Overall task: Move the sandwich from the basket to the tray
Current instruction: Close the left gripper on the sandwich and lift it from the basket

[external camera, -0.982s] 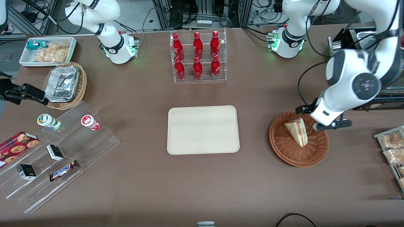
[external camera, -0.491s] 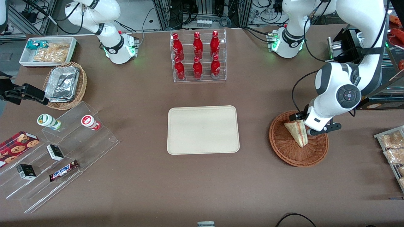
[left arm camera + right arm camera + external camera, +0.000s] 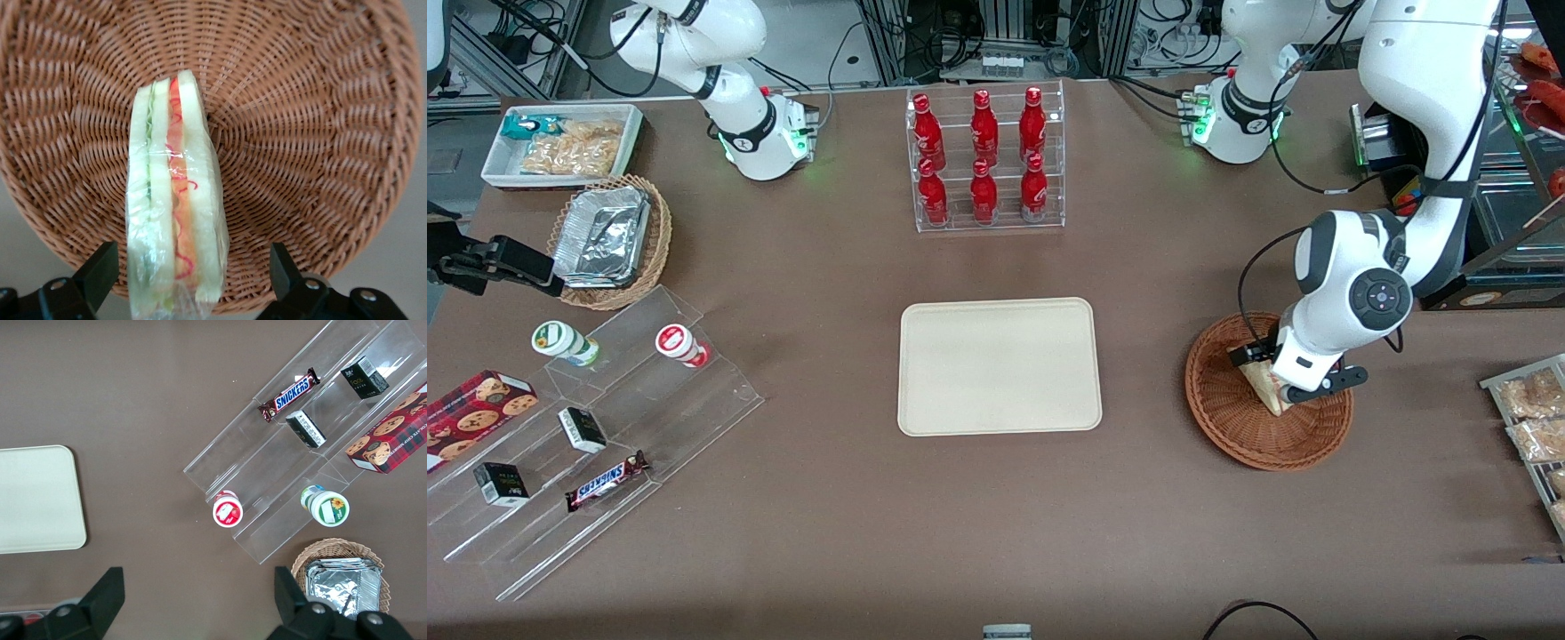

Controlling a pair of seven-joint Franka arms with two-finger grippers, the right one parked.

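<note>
The sandwich (image 3: 175, 200), a plastic-wrapped wedge of white bread with green and red-pink filling, stands on edge in the reddish-brown wicker basket (image 3: 313, 133). In the front view only part of the sandwich (image 3: 1261, 380) shows under the arm, in the basket (image 3: 1227, 418). My left gripper (image 3: 190, 273) is open, lowered over the basket, with one finger (image 3: 100, 273) on each side of the sandwich and a gap to both. In the front view the gripper (image 3: 1288, 384) sits over the sandwich. The cream-beige tray (image 3: 999, 366) lies bare at mid-table, toward the parked arm from the basket.
A clear rack of red bottles (image 3: 985, 158) stands farther from the front camera than the tray. Snack packets (image 3: 1534, 418) lie at the working arm's end. A clear stepped shelf with snacks (image 3: 596, 427), a tan foil-container basket (image 3: 609, 240) and a white bin (image 3: 560, 144) lie toward the parked arm's end.
The left arm has swung down and toward the parked arm's end, bringing the gripper from the basket's rim to over the sandwich. The sandwich has not moved.
</note>
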